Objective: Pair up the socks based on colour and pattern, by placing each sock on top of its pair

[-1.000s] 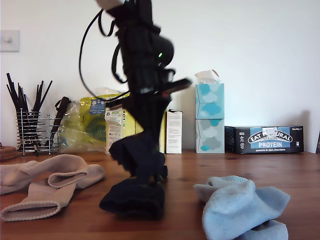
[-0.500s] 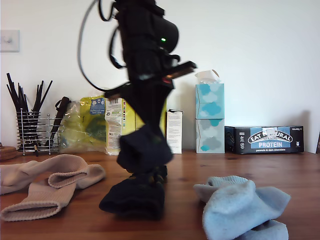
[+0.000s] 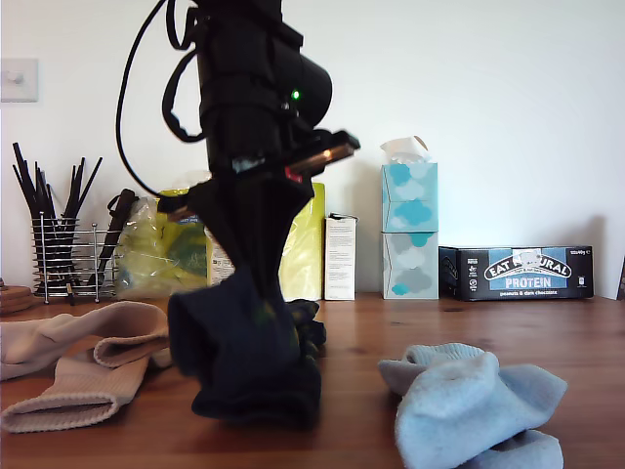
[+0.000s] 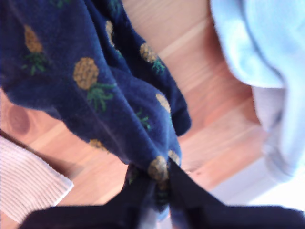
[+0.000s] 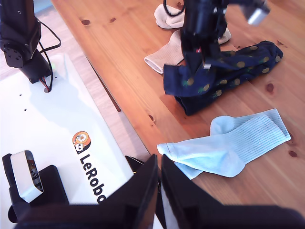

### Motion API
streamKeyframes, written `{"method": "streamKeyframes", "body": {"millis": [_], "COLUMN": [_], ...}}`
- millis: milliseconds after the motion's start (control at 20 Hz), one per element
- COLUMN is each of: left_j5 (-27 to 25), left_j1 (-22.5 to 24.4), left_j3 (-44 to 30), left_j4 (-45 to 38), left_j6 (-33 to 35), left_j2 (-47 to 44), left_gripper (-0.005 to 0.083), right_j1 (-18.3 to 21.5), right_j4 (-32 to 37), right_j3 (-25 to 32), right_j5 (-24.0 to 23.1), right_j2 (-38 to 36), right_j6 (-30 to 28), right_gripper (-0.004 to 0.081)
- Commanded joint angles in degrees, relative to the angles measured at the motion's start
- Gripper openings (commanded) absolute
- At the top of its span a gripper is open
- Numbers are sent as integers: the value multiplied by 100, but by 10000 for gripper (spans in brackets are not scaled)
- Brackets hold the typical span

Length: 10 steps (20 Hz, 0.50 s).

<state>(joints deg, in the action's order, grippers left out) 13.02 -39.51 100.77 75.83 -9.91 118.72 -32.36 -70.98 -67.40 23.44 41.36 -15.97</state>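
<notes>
My first gripper (image 3: 256, 266) (image 4: 159, 183) is shut on a dark navy sock with yellow pineapple spots (image 3: 232, 337) (image 4: 95, 95) (image 5: 188, 78). That sock hangs just above a matching navy sock (image 3: 269, 399) (image 5: 248, 62) lying on the wooden table. Two beige ribbed socks (image 3: 88, 366) (image 5: 167, 55) lie at the exterior view's left. Light blue socks (image 3: 469, 401) (image 5: 233, 143) (image 4: 267, 62) lie at its right. My second gripper (image 5: 158, 191) is shut on nothing, high over the table's near edge, apart from all socks.
Along the back wall stand a wire holder of black sticks (image 3: 63, 244), yellow bags (image 3: 171, 244), a white carton (image 3: 340, 256), stacked tissue boxes (image 3: 409, 230) and a dark protein-bar box (image 3: 516, 272). A white base plate (image 5: 57, 124) borders the table, with an arm base (image 5: 24, 38) on it.
The first arm has shifted toward the exterior view's left. The held navy sock has swung left and dropped lower, now hanging in front of the lying navy sock.
</notes>
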Motion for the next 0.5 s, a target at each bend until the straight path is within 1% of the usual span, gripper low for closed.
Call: {"method": "streamKeyframes", "body": {"millis": [0,50,100,200,300,400,450], "left_j5": [35,81,87,87,-31,-481,-769], "left_j1": [2,2,2,11,103,232,306], "left_j3": [-74,-68,-68,-57,-55,-55,-55], "left_j4": [-94,-79,4,197,20,-302,-393], "left_j6": [50,87,173,317,437,435,435], "left_j2": [105,105,105,52,-216,-570,-713], "left_gripper": [450,582,625,620,601,553,503], "right_j1": [-26,-26,-26,-26,-26,-26,-26], "right_j4": [37,39,44,42,39,39,42], "right_j3": [-11,-11,-11,-11,-11,-13,-11], "right_j5": [7,9,13,15,15,15,17], "right_j2": [-46,-46,-46,-46,-46,-46,-46], "right_j6": [-15,-15,-33,-39,-37,-37,-37], "right_gripper": [-12,-12,-12,-12,-12,-12,-12]}}
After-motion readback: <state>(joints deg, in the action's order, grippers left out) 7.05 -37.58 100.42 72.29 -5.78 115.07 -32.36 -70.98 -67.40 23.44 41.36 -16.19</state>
